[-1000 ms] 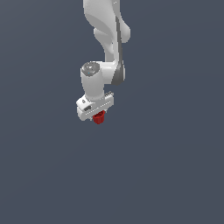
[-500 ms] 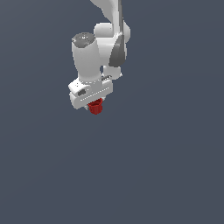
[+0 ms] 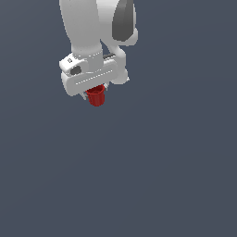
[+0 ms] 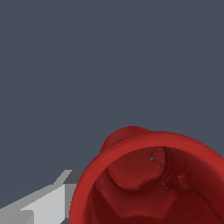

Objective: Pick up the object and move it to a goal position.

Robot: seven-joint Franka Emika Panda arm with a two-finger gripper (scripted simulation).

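Carrying the red cup [image 3: 96, 96] high in the upper left of the exterior frame, we have it pinched in the claw [image 3: 96, 94], rim up toward the wrist camera, where its open mouth fills the lower right. We judge this the transport step; next we must steer to the goal, which no frame shows. Only flat grey-blue backdrop surrounds it; we cannot tell surface from room.

My arm is lifting the tool [image 3: 96, 90] and the red cup [image 3: 96, 97] higher and closer now.
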